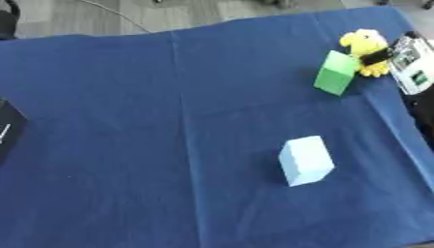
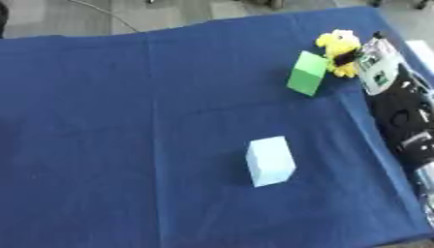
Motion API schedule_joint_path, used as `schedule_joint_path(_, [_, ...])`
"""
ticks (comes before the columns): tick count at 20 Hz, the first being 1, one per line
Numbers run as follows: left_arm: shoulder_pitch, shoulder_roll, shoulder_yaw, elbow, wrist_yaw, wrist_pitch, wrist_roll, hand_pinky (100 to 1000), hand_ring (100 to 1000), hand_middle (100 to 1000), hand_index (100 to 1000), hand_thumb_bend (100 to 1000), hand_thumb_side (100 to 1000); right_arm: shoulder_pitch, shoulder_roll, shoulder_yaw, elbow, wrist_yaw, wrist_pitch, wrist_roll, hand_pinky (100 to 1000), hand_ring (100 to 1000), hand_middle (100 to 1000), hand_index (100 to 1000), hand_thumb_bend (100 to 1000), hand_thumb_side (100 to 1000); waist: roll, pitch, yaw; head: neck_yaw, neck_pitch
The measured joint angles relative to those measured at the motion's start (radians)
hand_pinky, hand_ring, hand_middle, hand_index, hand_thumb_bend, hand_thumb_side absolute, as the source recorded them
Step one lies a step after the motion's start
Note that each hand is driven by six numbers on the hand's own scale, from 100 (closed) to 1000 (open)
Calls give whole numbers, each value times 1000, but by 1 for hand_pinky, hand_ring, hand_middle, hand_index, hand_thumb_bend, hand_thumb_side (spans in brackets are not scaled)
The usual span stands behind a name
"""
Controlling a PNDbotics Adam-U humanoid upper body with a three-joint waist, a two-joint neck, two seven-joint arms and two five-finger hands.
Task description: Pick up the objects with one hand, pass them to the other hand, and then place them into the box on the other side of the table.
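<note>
A yellow plush toy [image 1: 363, 42] lies at the far right of the blue tablecloth [image 1: 169, 145]. My right hand [image 2: 376, 62] reaches in from the right edge, with dark fingers [image 1: 375, 57] curled across the toy's middle. A green block [image 1: 335, 72] stands tilted right beside the toy, on its left. A light blue block [image 1: 305, 160] stands alone nearer the front, right of centre. My left hand shows in neither view.
The corner of a black box-like thing [image 1: 8, 128] juts in at the left edge of the left eye view. My right forearm [image 2: 405, 121] lies along the table's right edge. Grey floor [image 1: 101, 14] and a cable show beyond the far edge.
</note>
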Motion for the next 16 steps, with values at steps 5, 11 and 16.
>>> schedule_joint_path(5, [0, 0, 0, 0, 0, 0, 0, 745, 783, 737, 865, 592, 797, 3, 3, 10, -9, -45, -4, -40, 850, 744, 494, 632, 166, 100, -5, 0, -2, 0, 2])
schedule_joint_path(11, [3, 0, 0, -2, 0, -1, 0, 746, 784, 734, 864, 589, 798, 12, 4, 12, -21, -112, -24, -82, 833, 664, 400, 529, 100, 100, -7, 0, -2, 4, 2])
schedule_joint_path(16, [5, 0, 0, -3, -2, -2, 1, 747, 784, 730, 864, 587, 798, 23, 3, 26, -64, -175, -53, -101, 820, 606, 343, 471, 100, 100, -11, -2, -4, 8, 7])
